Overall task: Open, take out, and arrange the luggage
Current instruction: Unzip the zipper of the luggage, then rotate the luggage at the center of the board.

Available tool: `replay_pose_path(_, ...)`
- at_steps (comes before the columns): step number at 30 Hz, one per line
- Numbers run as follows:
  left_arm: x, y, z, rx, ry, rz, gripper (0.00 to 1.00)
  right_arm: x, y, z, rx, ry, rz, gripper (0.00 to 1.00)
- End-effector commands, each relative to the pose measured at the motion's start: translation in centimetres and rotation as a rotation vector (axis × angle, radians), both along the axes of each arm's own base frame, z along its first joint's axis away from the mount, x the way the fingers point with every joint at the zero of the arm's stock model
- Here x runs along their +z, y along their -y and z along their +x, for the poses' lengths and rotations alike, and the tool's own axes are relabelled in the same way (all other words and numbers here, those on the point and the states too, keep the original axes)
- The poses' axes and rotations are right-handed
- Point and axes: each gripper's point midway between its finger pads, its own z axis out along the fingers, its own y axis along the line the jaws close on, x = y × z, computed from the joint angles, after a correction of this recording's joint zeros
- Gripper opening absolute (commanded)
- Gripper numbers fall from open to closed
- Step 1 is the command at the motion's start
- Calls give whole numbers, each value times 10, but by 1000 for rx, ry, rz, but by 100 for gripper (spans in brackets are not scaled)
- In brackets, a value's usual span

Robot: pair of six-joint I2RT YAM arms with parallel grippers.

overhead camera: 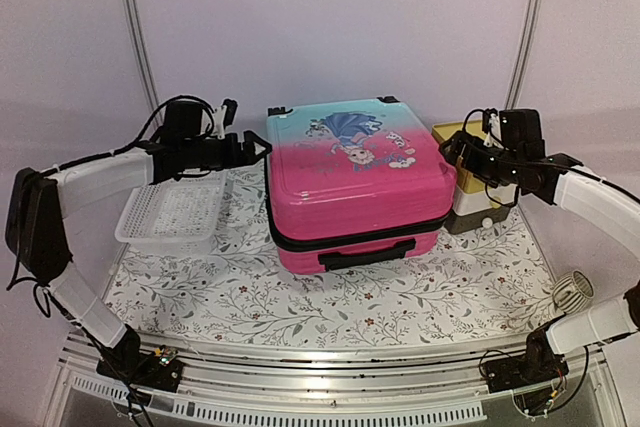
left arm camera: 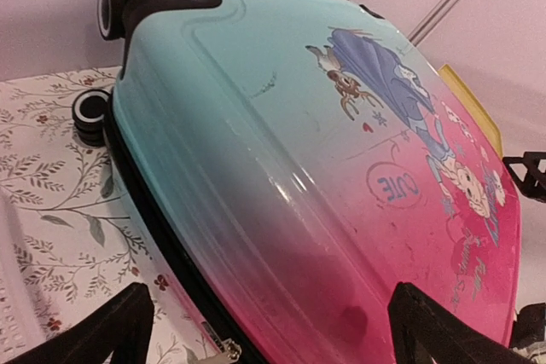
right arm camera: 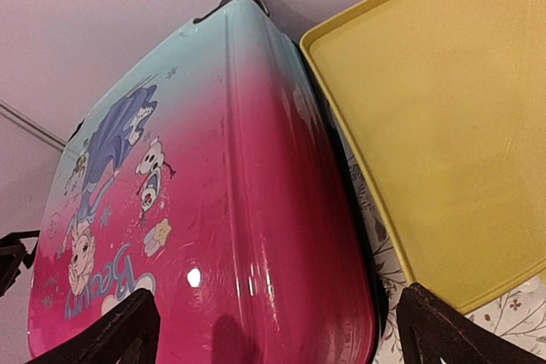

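The luggage [overhead camera: 355, 182] lies flat and zipped shut in the middle of the table. Its lid runs from turquoise at the back to pink at the front, with a cartoon print and a black handle [overhead camera: 367, 254] facing me. My left gripper [overhead camera: 254, 147] hangs open at its left rear edge. In the left wrist view the shell [left arm camera: 324, 176] fills the frame between the spread fingers [left arm camera: 128, 330], with a zipper pull [left arm camera: 229, 349] low down. My right gripper [overhead camera: 452, 148] is open at the right edge, and its wrist view shows the pink lid [right arm camera: 230, 210] below. Neither holds anything.
A white perforated basket [overhead camera: 175, 212] sits left of the luggage, under the left arm. A yellow-topped drawer box [overhead camera: 470, 187] stands tight against its right side, its lid [right arm camera: 435, 125] large in the right wrist view. A floral mat [overhead camera: 300, 302] covers the table; a small round ribbed object [overhead camera: 572, 292] lies at the right.
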Motion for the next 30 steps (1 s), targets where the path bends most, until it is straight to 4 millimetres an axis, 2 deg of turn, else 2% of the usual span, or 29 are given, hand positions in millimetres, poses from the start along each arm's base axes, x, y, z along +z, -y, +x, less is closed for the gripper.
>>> replay_pose_path(1, 6, 26, 1, -118, -72, -146, 98, -19, -12, 0, 55, -81, 33, 99)
replay_pose_path(7, 3, 45, -9, -217, -136, -254, 96, -1, -27, 12, 142, -45, 28, 99)
replay_pose_path(9, 0, 48, -14, -225, -145, -262, 96, 2, -28, 19, 152, -50, 4, 99)
replay_pose_path(10, -1, 48, -16, -227, -151, -264, 96, -4, -28, 20, 152, -68, -18, 99)
replay_pose_path(12, -7, 50, -22, -235, -171, -265, 96, 6, -28, 30, 144, -54, -35, 99)
replay_pose_path(19, -24, 56, -43, -242, -238, -269, 94, 0, -33, 56, 165, -78, -92, 99)
replay_pose_path(22, -25, 57, -53, -237, -252, -273, 94, 4, -40, 68, 198, -72, -110, 99)
replay_pose_path(28, -21, 76, -82, -298, -257, -276, 94, -5, -58, 88, 277, -107, -114, 96)
replay_pose_path(30, -20, 79, -90, -308, -259, -276, 94, -6, -66, 88, 320, -108, -102, 95)
